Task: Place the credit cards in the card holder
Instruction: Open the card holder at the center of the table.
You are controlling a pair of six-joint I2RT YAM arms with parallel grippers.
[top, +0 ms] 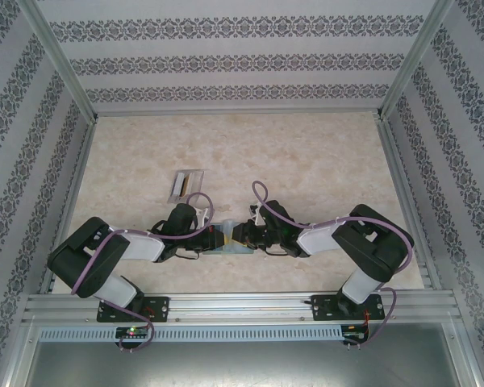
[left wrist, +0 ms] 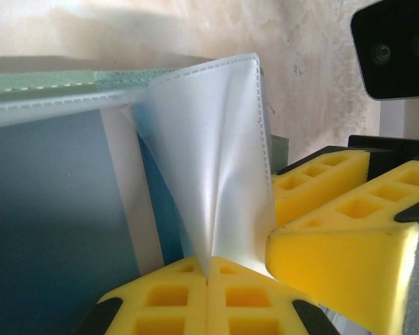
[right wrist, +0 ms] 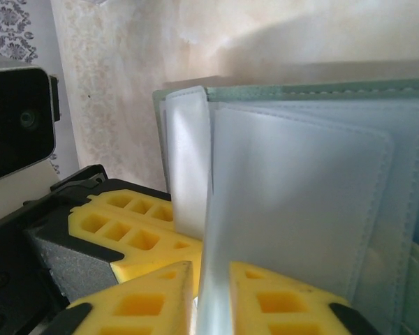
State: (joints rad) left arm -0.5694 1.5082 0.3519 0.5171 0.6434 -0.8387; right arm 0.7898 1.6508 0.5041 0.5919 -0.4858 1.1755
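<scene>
Here, both arms reach in toward each other over the near middle of the tabletop (top: 323,153), and the card holder (top: 228,245) lies open between them. The left gripper (left wrist: 208,271) is closed tight. Its yellow fingers are pressed together on the lower edge of a clear sleeve (left wrist: 216,153) of the card holder, and the sleeve is drawn up into a tent shape away from the other pockets. The right gripper (right wrist: 211,283) is still closing, with a thin fold of the card holder's milky plastic between its yellow fingers. In the left wrist view its fingers sit just beside the left ones, to the right of the lifted sleeve. The card holder's sage-green cover runs along the top edge in both wrist views. To the left of the lifted sleeve, what looks like a blue card (left wrist: 56,230) shows through the flat plastic, lying inside the card holder. Farther back on the tabletop, well apart from both grippers, sits a small clear stand (top: 187,185) with something yellow and dark in it, too small to tell what.
</scene>
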